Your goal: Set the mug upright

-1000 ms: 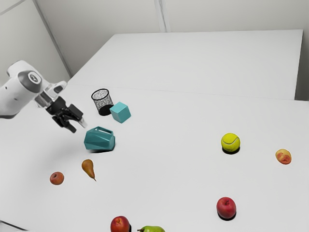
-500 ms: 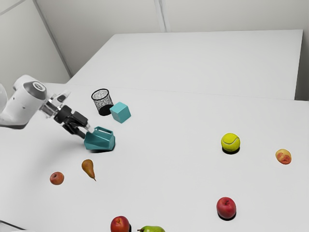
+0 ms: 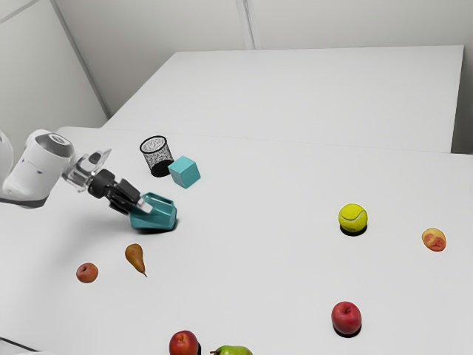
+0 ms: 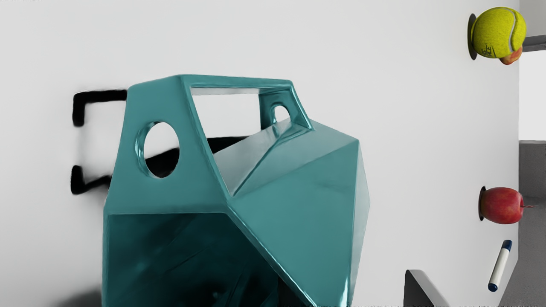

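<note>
White tabletop (image 3: 259, 185) carries a mesh bin (image 3: 156, 154) and sideways mug (image 3: 160, 217), the fingers (image 3: 132, 201) parted, gripping nothing.

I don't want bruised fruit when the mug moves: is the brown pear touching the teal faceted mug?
Apart. The exterior view shows a strip of white tabletop between the brown pear and the teal faceted mug.

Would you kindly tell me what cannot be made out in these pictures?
Whether the gripper holds the mug: too small in the exterior view, cut off by the wrist view's bottom edge.
Lower part of the green pear: cut off by the exterior view's bottom edge.
Most of the yellow-red fruit: behind the tennis ball, wrist view.
</note>
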